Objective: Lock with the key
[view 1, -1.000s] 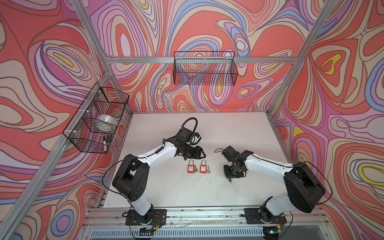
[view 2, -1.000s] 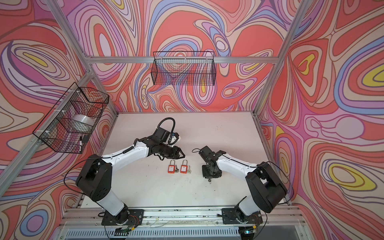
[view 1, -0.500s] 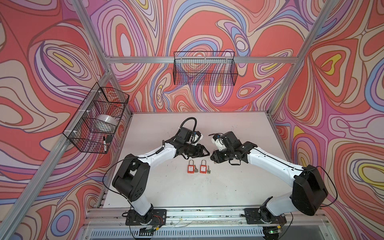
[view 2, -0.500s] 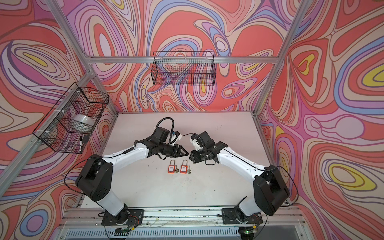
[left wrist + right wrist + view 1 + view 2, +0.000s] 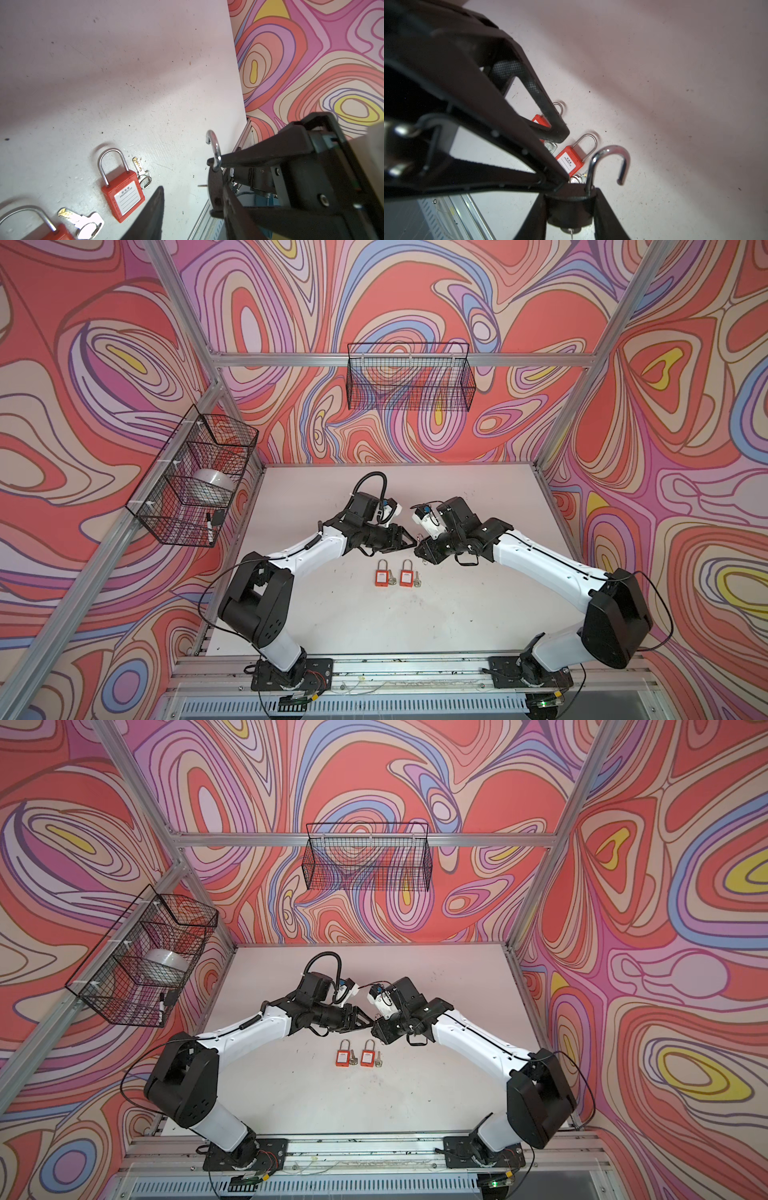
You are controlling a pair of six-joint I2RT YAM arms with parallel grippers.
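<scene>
A second earlier the right gripper [image 5: 422, 551] had sat low over the right half of the table, well apart from the left gripper [image 5: 411, 542]. It had since swung in toward the middle, and the two now met tip to tip above the table, just behind the row of locks. The left arm had risen slightly as well. The two red plastic padlocks [image 5: 380, 577] [image 5: 406, 577] and the silver keys [image 5: 141, 173] [image 5: 81, 221], one beside each, lay where they had lain.

The right gripper was clenched on the body of a black padlock [image 5: 571, 207], one finger on each side, and the lock's silver steel shackle [image 5: 609, 153] stood swung open. A bit of silver metal [image 5: 571, 231] stuck out of the lock's underside; whether it was a key could not be told. The left gripper stood partly open and gripped nothing. One fingertip [image 5: 546, 178] touched the top of the black padlock beside the foot of the shackle, and the other hung apart from it.

The white tabletop [image 5: 374, 626] was scuffed and flecked with dark specks. Walls [image 5: 124, 344] of swirling red, pink, purple and yellow closed it in behind an aluminium frame [image 5: 399, 360]. One black wire basket [image 5: 409, 381] hung on the back wall. Another [image 5: 183, 506], on the left wall, held a white round object [image 5: 212, 482] and a marker pen [image 5: 211, 526].
</scene>
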